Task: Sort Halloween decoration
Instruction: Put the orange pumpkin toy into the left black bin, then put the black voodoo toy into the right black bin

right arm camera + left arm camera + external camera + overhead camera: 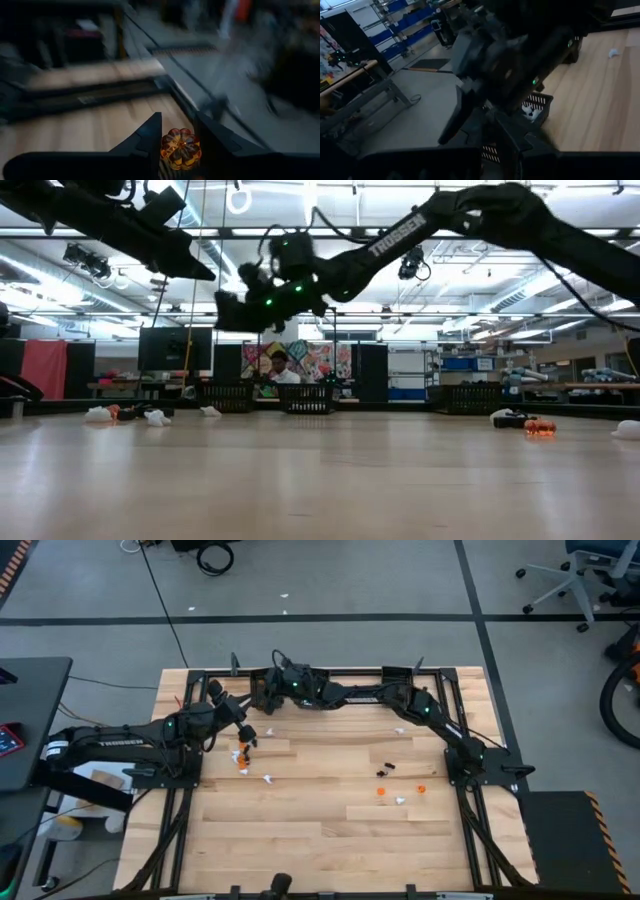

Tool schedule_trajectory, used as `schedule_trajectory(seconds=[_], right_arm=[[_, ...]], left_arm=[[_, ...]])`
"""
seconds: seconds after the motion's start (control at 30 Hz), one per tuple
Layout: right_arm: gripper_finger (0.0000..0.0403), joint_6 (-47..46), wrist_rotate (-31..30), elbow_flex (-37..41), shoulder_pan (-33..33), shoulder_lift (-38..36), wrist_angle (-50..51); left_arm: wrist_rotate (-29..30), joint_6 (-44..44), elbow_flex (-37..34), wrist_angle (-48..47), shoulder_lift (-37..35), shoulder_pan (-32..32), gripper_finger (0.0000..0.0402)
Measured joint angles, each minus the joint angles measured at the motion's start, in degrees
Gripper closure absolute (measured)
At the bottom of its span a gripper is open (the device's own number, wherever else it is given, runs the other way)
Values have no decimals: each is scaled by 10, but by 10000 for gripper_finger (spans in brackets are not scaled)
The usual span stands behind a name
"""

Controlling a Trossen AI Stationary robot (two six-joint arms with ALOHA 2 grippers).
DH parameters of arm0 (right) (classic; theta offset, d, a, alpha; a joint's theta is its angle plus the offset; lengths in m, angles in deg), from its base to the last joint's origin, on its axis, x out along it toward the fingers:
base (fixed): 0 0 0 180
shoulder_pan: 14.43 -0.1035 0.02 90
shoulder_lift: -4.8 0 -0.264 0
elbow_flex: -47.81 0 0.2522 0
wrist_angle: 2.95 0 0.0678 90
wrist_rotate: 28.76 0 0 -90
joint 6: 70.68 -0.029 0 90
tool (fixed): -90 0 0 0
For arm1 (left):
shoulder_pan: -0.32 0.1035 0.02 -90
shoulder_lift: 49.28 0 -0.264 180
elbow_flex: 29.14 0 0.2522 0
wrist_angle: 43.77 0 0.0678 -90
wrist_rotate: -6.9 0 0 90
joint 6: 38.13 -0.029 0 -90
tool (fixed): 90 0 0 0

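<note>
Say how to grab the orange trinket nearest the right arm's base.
Probably straight down from above, fingers closing across its sides: the orange trinket lies low on the table, apart from its neighbours. The right gripper holds an orange pumpkin.

Dark jointed arms, white TROSSEN lettering, green LEDs.

A robotics lab in a large open workspace. A wooden counter (330, 830) sits in a black metal frame on grey floor (400, 580) marked with dark tape lines. Office chairs (570, 575) stand beyond it. The low view shows strip ceiling lights (480, 275), blue storage shelving (460, 365), workbenches (590, 388) and a seated person (280, 368).
</note>
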Motion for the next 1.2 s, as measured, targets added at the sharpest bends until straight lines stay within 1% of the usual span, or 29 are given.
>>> schedule_trajectory(seconds=[0.07,0.1,0.2,0.27,0.4,0.57,0.67,0.87,0.97,1.2], right_arm=[[292,-23,-37,-31,-1,17,50],[292,-32,-46,-43,-1,26,67],[292,-68,-48,-67,-1,46,108],[292,-91,-48,-68,-1,48,139],[292,-116,-42,-68,5,46,165],[292,-145,-11,-67,15,46,183],[290,-146,-6,-67,17,46,198],[285,-155,29,-67,18,46,197],[276,-146,36,-67,18,46,195],[240,-140,36,-67,18,46,186]], left_arm=[[0,-2,0,-2,0,0,374],[0,-2,0,-5,0,0,374],[0,-2,0,-9,0,0,374],[0,-1,0,-14,0,0,374],[-1,1,0,-17,0,0,374],[-1,3,0,-17,0,0,374],[-1,3,0,-17,0,0,374],[-1,3,0,-17,0,0,374],[-1,3,0,-17,0,0,374],[-1,3,0,-18,0,0,374]])
